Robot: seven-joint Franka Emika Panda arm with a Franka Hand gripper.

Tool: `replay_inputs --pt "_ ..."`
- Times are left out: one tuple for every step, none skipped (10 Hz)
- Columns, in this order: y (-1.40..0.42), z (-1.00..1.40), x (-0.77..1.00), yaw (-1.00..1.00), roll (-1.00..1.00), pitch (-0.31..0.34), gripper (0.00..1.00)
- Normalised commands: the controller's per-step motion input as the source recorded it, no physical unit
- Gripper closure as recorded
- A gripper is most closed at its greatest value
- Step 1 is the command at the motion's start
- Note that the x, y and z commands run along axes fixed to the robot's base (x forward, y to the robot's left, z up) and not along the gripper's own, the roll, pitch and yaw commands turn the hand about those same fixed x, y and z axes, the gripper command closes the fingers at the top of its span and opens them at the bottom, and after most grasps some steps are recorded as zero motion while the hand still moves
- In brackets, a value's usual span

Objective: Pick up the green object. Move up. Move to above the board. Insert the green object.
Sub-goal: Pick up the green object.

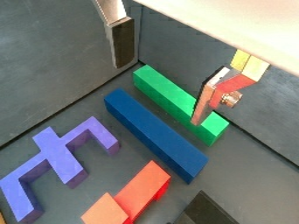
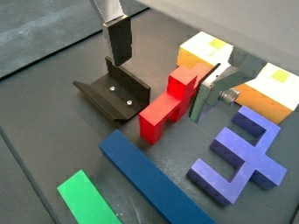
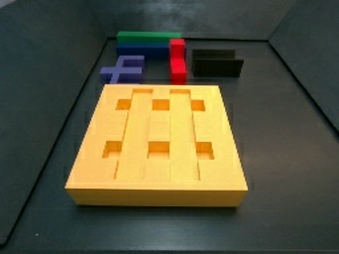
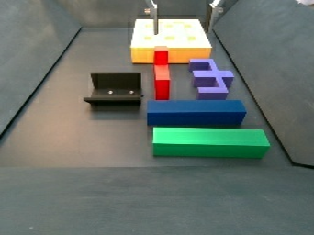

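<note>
Jaws stand spread, nothing between them: silver plate fingers w/ dark pads show apart in both wrist views. Two-finger gripper hangs high over the far end, beyond the big yellow-orange grooved board. Long plain green bar lies flat on the floor well away, beside the long blue block, long axis crosswise to the board's grooves.

The board fills the foreground; the green object lies far behind it, claw unseen
</note>
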Motion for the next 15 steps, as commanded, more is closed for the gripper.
replay_inputs --pt "0.00 0.00 0.00 0.00 0.02 0.000 0.00" --pt "0.00 -0.02 -0.02 0.00 0.00 0.000 0.00" --pt "0.45 -0.43 -0.58 -0.42 -0.06 0.000 0.00" --pt "0.57 -0.33 -0.27 -0.43 0.00 0.079 0.00" --pt "0.42 -0.20 -0.14 -0.57 -0.01 0.060 0.00" --pt "0.21 -0.01 -0.04 -0.78 0.00 0.000 0.00" --pt "0.12 0.00 -0.07 -0.85 0.00 0.000 0.00" --pt "0.06 -0.02 -0.06 -0.91 0.03 0.067 0.00" --pt "0.00 0.00 -0.02 -1.00 0.05 0.046 0.00" --pt "0.00 0.00 -0.02 -1.00 0.04 0.034 0.00" --pt "0.00 0.00 -0.02 -1.00 0.04 0.033 0.00" --pt "0.00 0.00 -0.02 -1.00 0.03 0.040 0.00" --pt "0.20 0.00 -0.03 -0.82 0.00 0.021 0.00" --pt "0.24 -0.11 -0.03 -0.78 0.00 0.023 0.00" --pt "0.38 -0.19 -0.03 -0.66 0.00 0.029 0.00"
